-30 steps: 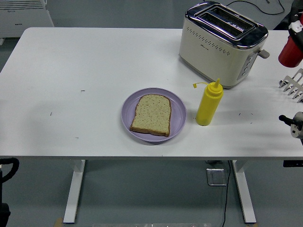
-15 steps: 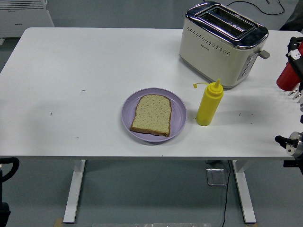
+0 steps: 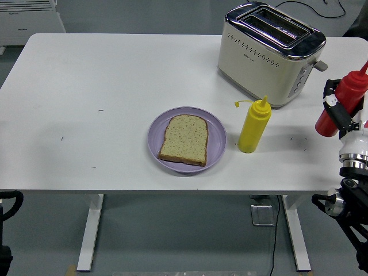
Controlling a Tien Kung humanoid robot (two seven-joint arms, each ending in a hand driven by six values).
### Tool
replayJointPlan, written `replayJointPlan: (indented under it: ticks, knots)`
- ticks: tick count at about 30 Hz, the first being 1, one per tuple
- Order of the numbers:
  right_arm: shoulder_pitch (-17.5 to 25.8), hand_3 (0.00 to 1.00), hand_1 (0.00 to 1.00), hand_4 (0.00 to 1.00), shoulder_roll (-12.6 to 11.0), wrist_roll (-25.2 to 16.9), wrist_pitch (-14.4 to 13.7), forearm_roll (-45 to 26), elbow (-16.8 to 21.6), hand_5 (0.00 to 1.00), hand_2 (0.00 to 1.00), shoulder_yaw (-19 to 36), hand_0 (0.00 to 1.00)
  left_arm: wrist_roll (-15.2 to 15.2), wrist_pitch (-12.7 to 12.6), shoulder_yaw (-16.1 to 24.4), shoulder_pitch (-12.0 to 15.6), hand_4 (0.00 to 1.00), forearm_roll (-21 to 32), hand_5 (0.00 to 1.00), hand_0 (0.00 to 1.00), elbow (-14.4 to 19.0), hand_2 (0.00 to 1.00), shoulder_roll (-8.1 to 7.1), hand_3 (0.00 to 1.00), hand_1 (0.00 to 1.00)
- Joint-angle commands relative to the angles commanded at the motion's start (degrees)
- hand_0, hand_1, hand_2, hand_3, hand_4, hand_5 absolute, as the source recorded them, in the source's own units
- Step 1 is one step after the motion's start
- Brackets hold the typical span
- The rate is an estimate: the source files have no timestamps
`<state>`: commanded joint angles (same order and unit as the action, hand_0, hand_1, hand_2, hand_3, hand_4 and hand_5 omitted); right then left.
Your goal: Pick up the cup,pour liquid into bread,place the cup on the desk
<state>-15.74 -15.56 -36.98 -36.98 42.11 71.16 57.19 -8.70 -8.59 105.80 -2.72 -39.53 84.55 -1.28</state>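
One red bottle [image 3: 340, 103] (tilted) in right robot hand [image 3: 339, 110].

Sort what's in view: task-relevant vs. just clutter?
In the job:
red squeeze bottle, gripped in the right hand over the table's right edge
bread slice
purple plate under it

Lying about:
yellow squeeze bottle, upright, cap hanging off
toaster, far right

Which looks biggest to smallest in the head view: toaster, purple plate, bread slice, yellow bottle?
1. toaster
2. purple plate
3. bread slice
4. yellow bottle
Bread and bottle are fairly close, so that order is unsure.
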Motion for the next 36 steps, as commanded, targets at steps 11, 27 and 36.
replayJointPlan:
  ticks: [11, 27, 36]
  knots:
    - [-2.7, 0.415, 0.292, 0.542, 2.5, 0.0, 0.0, -2.6, -6.8, 0.092, 0.378, -5.6, 0.255, 0.0, 0.0, 0.2, 0.0, 0.638, 0.0, 0.998, 0.754, 0.0, 0.775, 0.06, 0.673, 0.765]
    - [-4.9, 0.415, 0.293, 0.541, 4.4, 0.0, 0.0, -3.3, -10.8, 0.097, 0.378, -7.4, 0.263, -0.1, 0.0, 0.3, 0.0, 0.638, -0.1, 0.998, 0.754, 0.0, 0.775, 0.06, 0.671, 0.765]
    - [-5.0, 0.419, 0.321, 0.545, 4.7, 0.0, 0.0, -3.5, -12.0, 0.097, 0.384, -7.4, 0.277, -0.1, 0.0, 0.3, 0.0, 0.638, -0.1, 0.998, 0.755, 0.0, 0.775, 0.08, 0.672, 0.765]
